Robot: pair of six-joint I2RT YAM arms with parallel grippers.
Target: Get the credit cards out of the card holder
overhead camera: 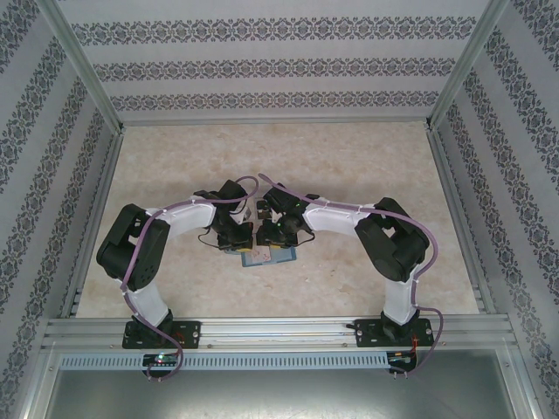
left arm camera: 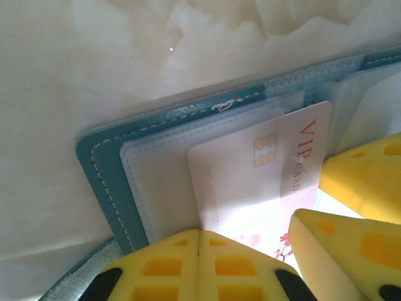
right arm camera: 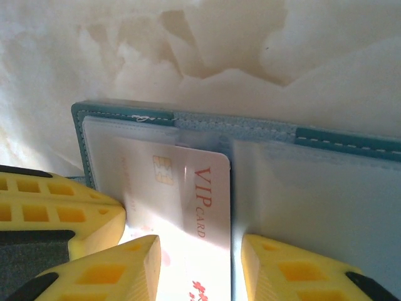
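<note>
- Left claw: fingers pressed together, nothing between them, tips resting on the holder.
- Right claw: partly open, astride the pale card; whether it grips is unclear.
- The holder lies open on the tabletop, between the arms.

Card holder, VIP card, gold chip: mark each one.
card holder (left arm camera: 100,169), left wrist view, on its teal stitched border.
VIP card (right arm camera: 185,213), right wrist view, on its pale face beside the lettering.
gold chip (left arm camera: 265,150), left wrist view, on the chip's centre.
</note>
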